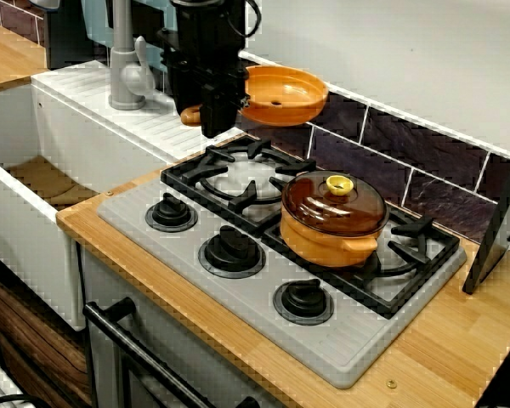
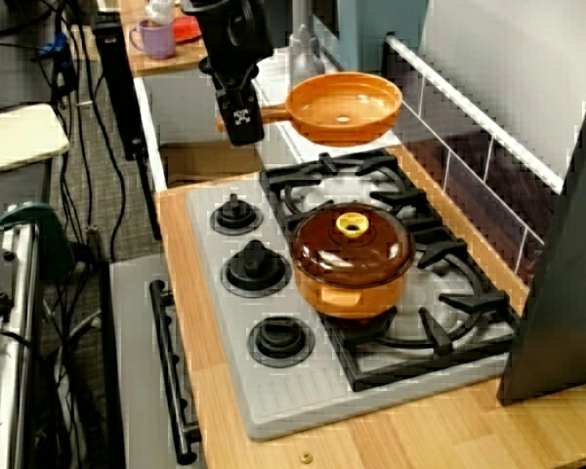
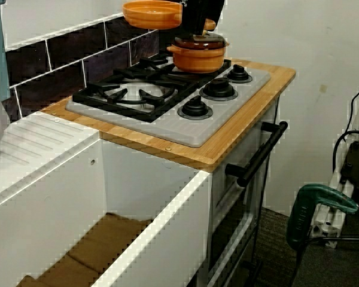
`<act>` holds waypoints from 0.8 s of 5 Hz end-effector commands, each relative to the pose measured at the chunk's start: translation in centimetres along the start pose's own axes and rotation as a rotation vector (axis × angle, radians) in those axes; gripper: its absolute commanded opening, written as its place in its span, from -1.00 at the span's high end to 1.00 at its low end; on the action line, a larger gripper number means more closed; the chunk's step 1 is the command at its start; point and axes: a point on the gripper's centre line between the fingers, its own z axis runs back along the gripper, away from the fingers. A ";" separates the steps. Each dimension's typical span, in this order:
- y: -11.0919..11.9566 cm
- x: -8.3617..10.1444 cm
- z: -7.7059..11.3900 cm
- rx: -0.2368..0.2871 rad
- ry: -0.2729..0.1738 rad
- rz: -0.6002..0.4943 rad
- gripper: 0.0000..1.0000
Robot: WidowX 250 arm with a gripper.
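Hand (image 1: 211,115) grips the orange frying pan (image 1: 282,95) by its handle, aloft near the free burner grate (image 1: 242,174), at 11 o'clock from the lidded pot (image 1: 331,223); so off-centre a hold may let the pan sag, slip and strike the grate.

Both orange pan (image 1: 282,95) and pot (image 1: 327,242) look like smooth glossy plastic; lid (image 1: 333,202) is shiny translucent brown. Hob plate (image 1: 263,327) is matt grey with fine ribbing, grates (image 1: 238,174) matt black, gripper (image 1: 211,115) casing dull black. Counter (image 1: 442,348) is smooth light wood, wall tiles (image 1: 425,157) dark, glossy.
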 end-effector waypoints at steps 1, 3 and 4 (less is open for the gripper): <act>-1.1 0.8 3.0 0.094 -0.145 -0.053 1.00; -2.0 0.6 3.7 0.155 -0.220 -0.099 1.00; -2.5 0.6 3.8 0.200 -0.276 -0.131 1.00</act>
